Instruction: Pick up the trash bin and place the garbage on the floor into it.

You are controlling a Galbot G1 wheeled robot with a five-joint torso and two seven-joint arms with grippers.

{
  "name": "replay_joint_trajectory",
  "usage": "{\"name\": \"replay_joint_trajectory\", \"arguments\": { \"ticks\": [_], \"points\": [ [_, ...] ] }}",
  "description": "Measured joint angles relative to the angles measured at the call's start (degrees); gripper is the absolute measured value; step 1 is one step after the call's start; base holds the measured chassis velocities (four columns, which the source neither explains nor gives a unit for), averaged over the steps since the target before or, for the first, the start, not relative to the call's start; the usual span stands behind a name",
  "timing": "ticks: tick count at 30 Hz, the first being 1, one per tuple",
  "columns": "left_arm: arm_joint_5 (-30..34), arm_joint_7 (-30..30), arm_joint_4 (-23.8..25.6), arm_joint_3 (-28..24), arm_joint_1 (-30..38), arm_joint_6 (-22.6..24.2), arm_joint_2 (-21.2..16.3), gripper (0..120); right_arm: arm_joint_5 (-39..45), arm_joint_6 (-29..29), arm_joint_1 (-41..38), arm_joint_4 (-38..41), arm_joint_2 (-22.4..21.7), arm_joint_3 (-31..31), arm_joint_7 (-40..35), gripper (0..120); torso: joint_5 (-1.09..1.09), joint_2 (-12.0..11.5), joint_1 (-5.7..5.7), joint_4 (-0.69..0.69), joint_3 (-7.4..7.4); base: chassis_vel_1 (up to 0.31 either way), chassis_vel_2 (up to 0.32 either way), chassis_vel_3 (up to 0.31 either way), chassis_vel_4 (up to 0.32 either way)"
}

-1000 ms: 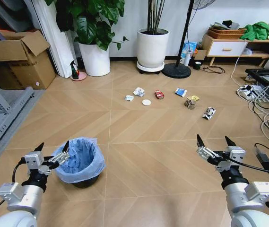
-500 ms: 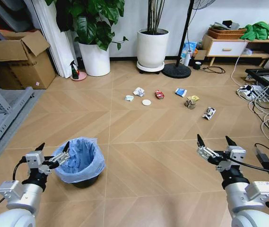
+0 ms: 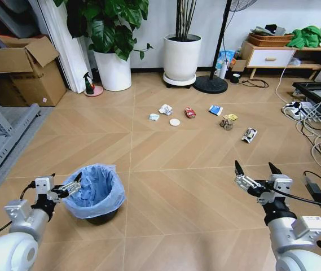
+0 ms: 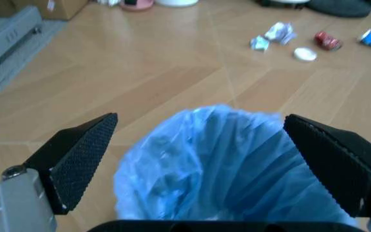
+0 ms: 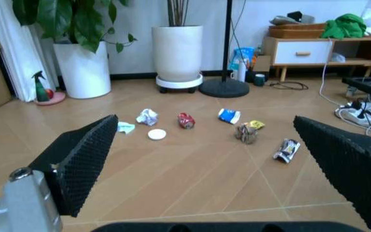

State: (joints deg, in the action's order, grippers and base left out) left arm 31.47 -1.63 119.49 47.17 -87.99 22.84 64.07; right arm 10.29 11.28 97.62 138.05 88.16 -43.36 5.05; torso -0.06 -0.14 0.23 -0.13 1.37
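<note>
Here, blue-lined trash bin (image 3: 94, 191), open left hand (image 3: 62, 188) beside rim

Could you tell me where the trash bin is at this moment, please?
In the head view the trash bin stands on the floor at the robot's near left, right beside the open left hand, well short of the garbage.

I'm in a lived-in home room: herringbone wood floor (image 3: 171, 164), potted plants (image 3: 115, 34), low wooden cabinet (image 3: 273, 56), cardboard box (image 3: 22, 70).
</note>
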Motion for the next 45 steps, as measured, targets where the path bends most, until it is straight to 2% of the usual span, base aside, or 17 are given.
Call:
{"name": "replay_joint_trajectory", "arguments": {
  "ticks": [4, 7, 9, 12, 21, 30, 39, 42, 45],
  "points": [
    [0.38, -0.18, -2.39, -0.13, 1.2, 0.88, -1.25, 100, 0.02, -0.02, -0.13, -0.26, -0.32, 0.11, 0.0, 100, 0.0, 0.0, 0.0, 0.0, 0.0, 0.0, 0.0, 0.0, 0.0],
    [3.44, -0.41, -5.85, 0.16, 3.65, 6.66, -4.2, 100, 0.19, -0.1, -0.57, -1.04, -0.87, 0.53, 0.05, 100, 0.0, 0.0, 0.0, 0.0, 0.0, 0.0, 0.0, 0.0, 0.0],
    [4.29, -0.31, -6.41, 0.13, 4.11, 7.78, -4.78, 100, 0.2, -0.11, -0.72, -1.24, -0.94, 0.71, 0.06, 100, -0.01, 0.0, 0.0, 0.01, 0.0, 0.0, 0.0, 0.0, 0.0],
    [8.4, 0.77, -8.07, -0.44, 6.09, 12.1, -6.64, 100, 0.2, -0.26, -0.92, -1.85, -1.18, 1.15, 0.17, 100, -0.01, 0.0, 0.0, 0.0, 0.0, 0.0, 0.0, 0.0, 0.0],
    [13.93, 4.04, -13.45, -3.68, 12.91, 19.17, -10.69, 100, 0.25, -0.69, -1.13, -2.86, -1.29, 1.33, 0.25, 100, 0.01, 0.0, 0.0, 0.0, 0.0, 0.0, 0.0, 0.0, 0.0],
    [13.59, 3.88, -21.46, -7.55, 18.54, 19.71, -13.24, 100, 0.22, -0.79, -1.58, -4.0, -1.28, 1.71, 0.3, 100, 0.01, 0.0, 0.0, 0.01, 0.0, 0.0, 0.0, 0.0, 0.0],
    [11.38, 2.68, -24.3, -13.07, 21.88, 19.55, -14.16, 100, 0.21, -0.84, -1.81, -4.66, -1.36, 1.85, 0.31, 100, 0.0, 0.0, 0.0, 0.0, 0.0, 0.0, 0.0, 0.0, 0.0],
    [7.77, 0.56, -26.16, -14.99, 23.07, 19.49, -14.21, 100, 0.21, -0.93, -1.75, -4.72, -1.37, 1.79, 0.31, 100, 0.0, 0.0, 0.0, 0.0, 0.0, 0.0, 0.0, 0.0, 0.0],
    [6.73, 0.1, -26.97, -15.72, 23.41, 19.46, -14.19, 100, 0.23, -0.99, -1.72, -4.72, -1.36, 1.79, 0.31, 100, 0.01, 0.0, 0.0, 0.0, 0.0, 0.0, 0.0, 0.0, 0.0]
  ]
}}
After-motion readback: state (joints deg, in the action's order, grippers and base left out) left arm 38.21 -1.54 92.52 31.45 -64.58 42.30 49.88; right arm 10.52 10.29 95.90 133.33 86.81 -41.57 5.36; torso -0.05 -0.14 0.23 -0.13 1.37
